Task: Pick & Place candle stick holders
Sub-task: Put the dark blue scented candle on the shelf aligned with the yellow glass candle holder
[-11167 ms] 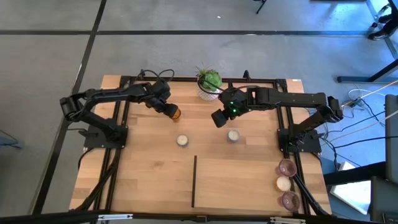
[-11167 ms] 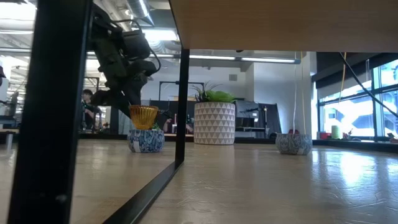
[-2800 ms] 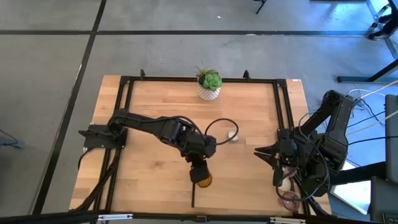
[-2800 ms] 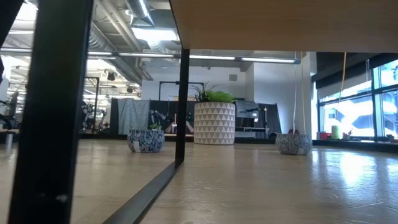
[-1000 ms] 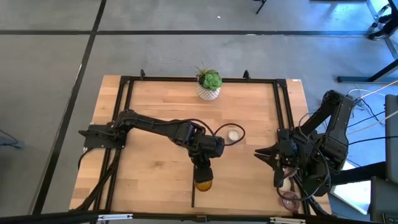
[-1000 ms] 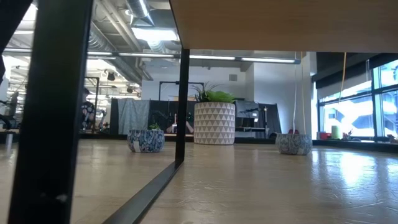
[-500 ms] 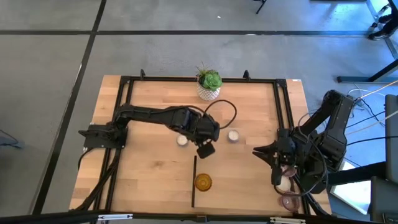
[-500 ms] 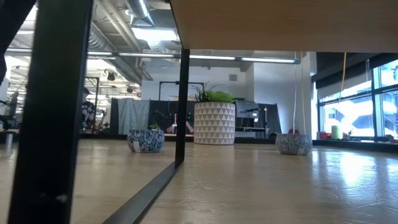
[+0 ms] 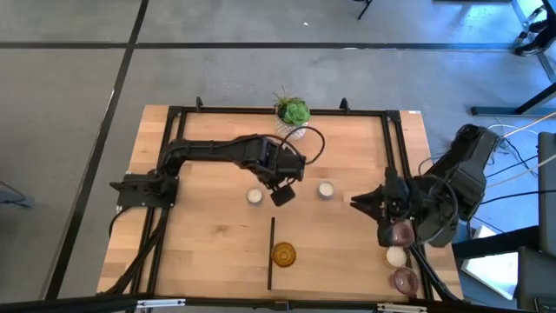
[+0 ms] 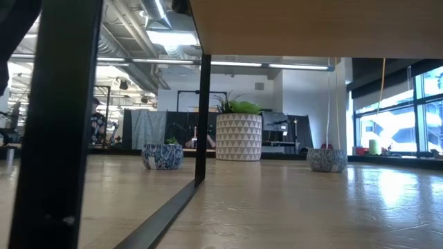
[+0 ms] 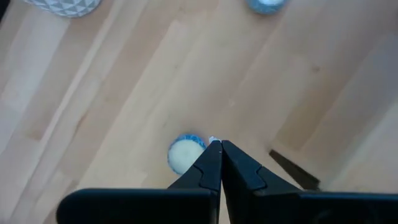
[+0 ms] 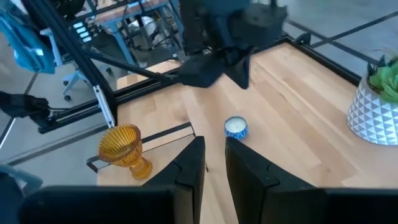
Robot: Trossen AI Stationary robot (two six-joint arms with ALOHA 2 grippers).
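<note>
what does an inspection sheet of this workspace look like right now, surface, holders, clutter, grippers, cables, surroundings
surface: wooden table with a black frame and a dark strip near the front.
job's things: amber holder upright by the strip; two blue-patterned holders mid-table; two mauve holders and one cream holder at the right edge.
clutter: white patterned plant pot at the back edge.
grippers: left gripper shut and empty, above the table between the two mid-table blue-patterned holders; right gripper near the right edge, slightly parted, holding nothing.
cables: loop on the left arm; loose cables on the floor at right.
surroundings: grey floor, other desks beyond.
</note>
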